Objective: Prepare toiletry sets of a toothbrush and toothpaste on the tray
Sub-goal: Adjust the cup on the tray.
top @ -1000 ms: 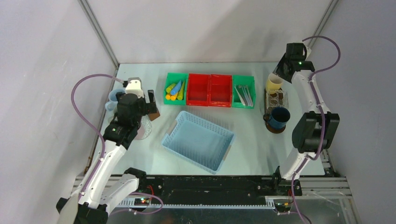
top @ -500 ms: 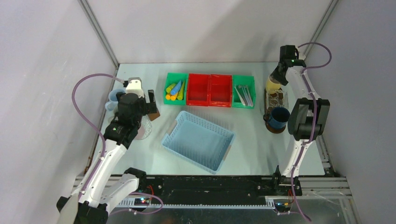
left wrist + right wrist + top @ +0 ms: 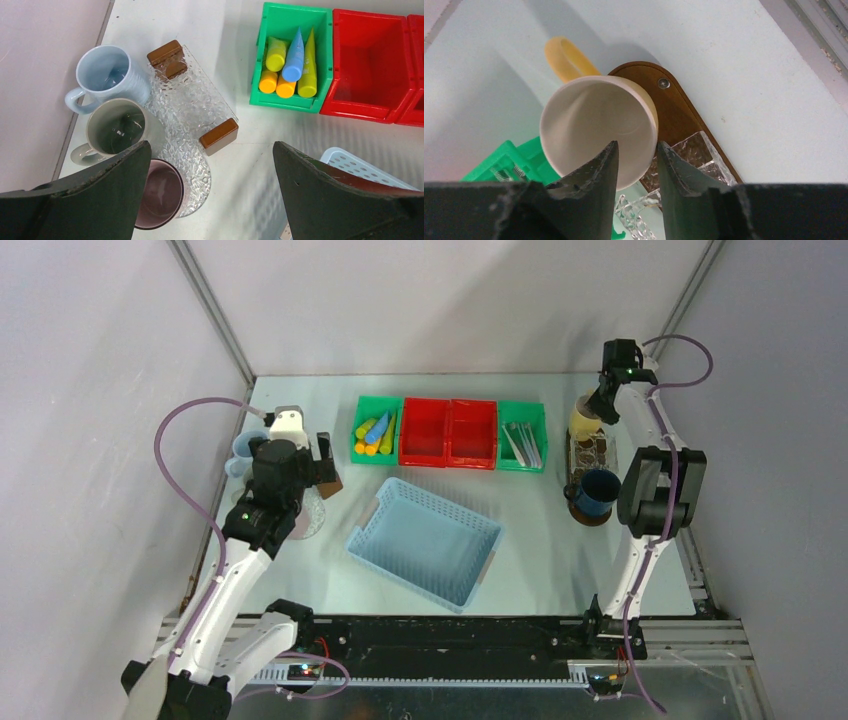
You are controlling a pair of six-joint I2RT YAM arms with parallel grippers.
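Straddled the wall of the cream ceramic mug with the right claw, narrow, pinch unclear. Needed a firm squeeze before lifting, to avoid tipping.

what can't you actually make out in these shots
- Right wrist view: whether the right gripper pinches the cream mug wall; its fingers straddle the rim and hide the contact.
- Left wrist view: the pink mug is partly behind a finger of the left gripper.
- Top view: the toothbrushes are too small to count.
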